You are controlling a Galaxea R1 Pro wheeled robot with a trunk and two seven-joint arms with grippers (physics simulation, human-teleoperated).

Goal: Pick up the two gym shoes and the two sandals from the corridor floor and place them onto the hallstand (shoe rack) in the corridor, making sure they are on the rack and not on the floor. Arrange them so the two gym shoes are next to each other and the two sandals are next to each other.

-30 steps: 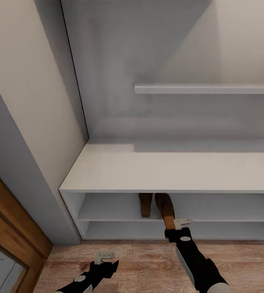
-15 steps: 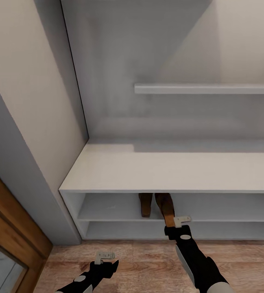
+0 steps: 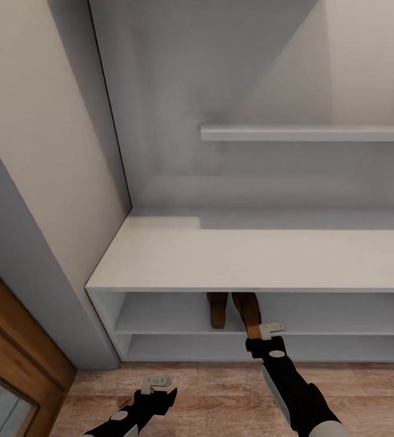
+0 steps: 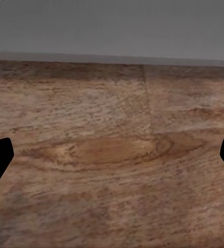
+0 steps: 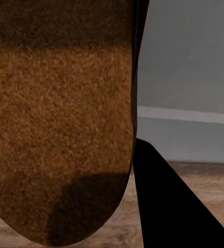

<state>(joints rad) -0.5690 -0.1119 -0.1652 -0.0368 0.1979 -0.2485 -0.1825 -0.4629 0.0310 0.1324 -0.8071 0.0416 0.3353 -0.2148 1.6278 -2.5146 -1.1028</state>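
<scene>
The white hallstand stands ahead against the wall. Two brown sandals lie side by side on its upper open shelf: one sandal fully in, the other sandal with its heel sticking out past the shelf edge. My right gripper is shut on that heel; its tan footbed looms in the right wrist view beside a black finger. My left gripper hangs open and empty over the corridor floor. The gym shoes are out of view.
A higher wall shelf hangs above the hallstand's flat top. A grey wall panel and a wooden door frame close off the left side. Wood-plank floor runs along the hallstand's base.
The whole head picture has shifted a little, so the camera moved. Both arms and the held sandal stay almost where they were.
</scene>
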